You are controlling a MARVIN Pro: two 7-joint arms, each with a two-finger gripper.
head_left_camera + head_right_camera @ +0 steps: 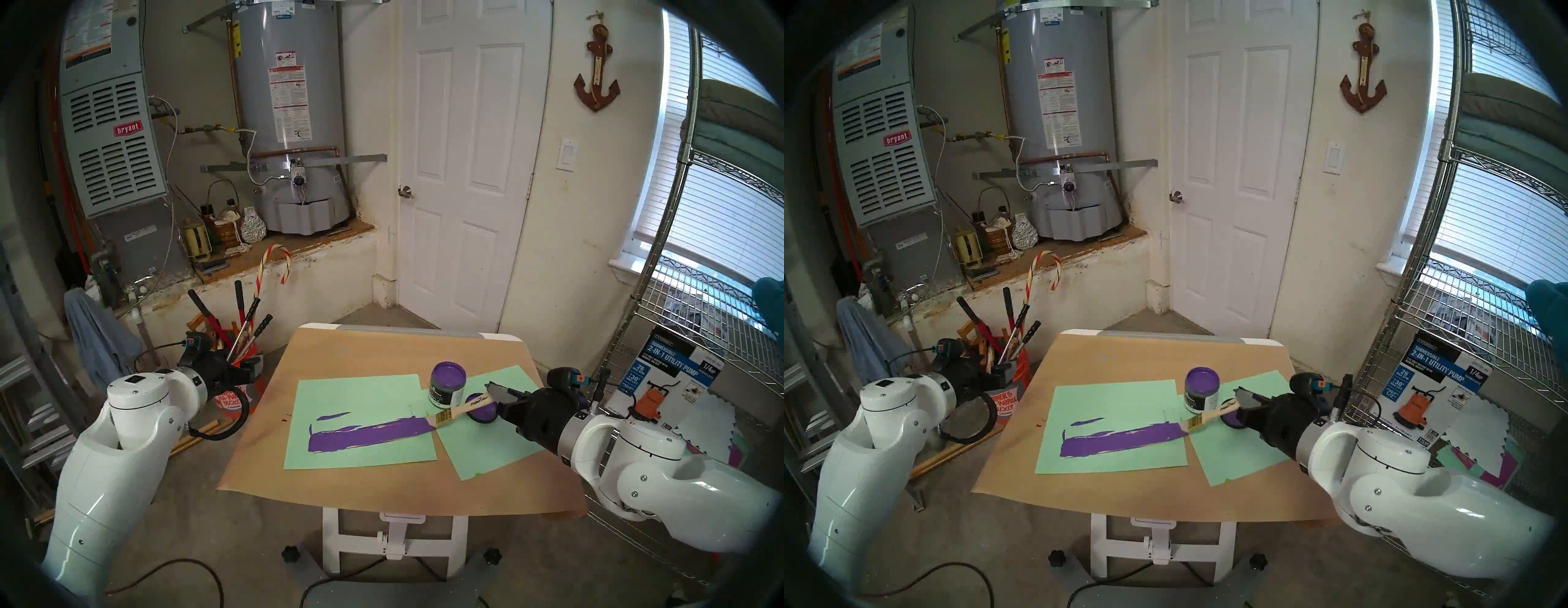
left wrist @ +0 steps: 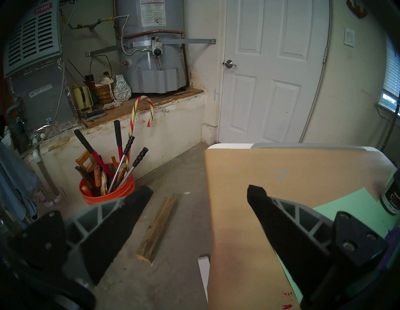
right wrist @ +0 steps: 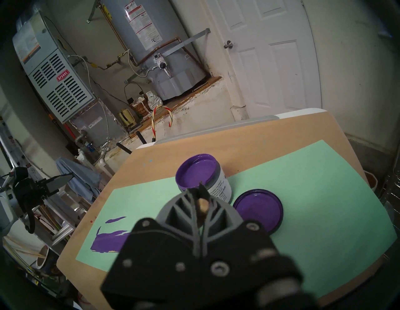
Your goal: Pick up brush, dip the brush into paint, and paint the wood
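Note:
My right gripper (image 1: 492, 395) is shut on the handle end of the brush (image 1: 456, 412). The brush slants down to the left, and its bristles touch the right end of the wood (image 1: 369, 433), a long narrow panel painted purple on the left mint-green sheet (image 1: 360, 395). The open jar of purple paint (image 1: 447, 382) stands just behind the brush. In the right wrist view the handle end (image 3: 203, 203) shows between the closed fingers. My left gripper (image 1: 254, 367) is open and empty, off the table's left edge.
The purple-coated lid (image 1: 481, 414) lies under the brush handle on a second green sheet (image 1: 488, 450). Brown paper (image 1: 339, 352) covers the table. An orange bucket of tools (image 1: 237, 382) stands by my left gripper. A wire shelf (image 1: 679, 297) stands at the right.

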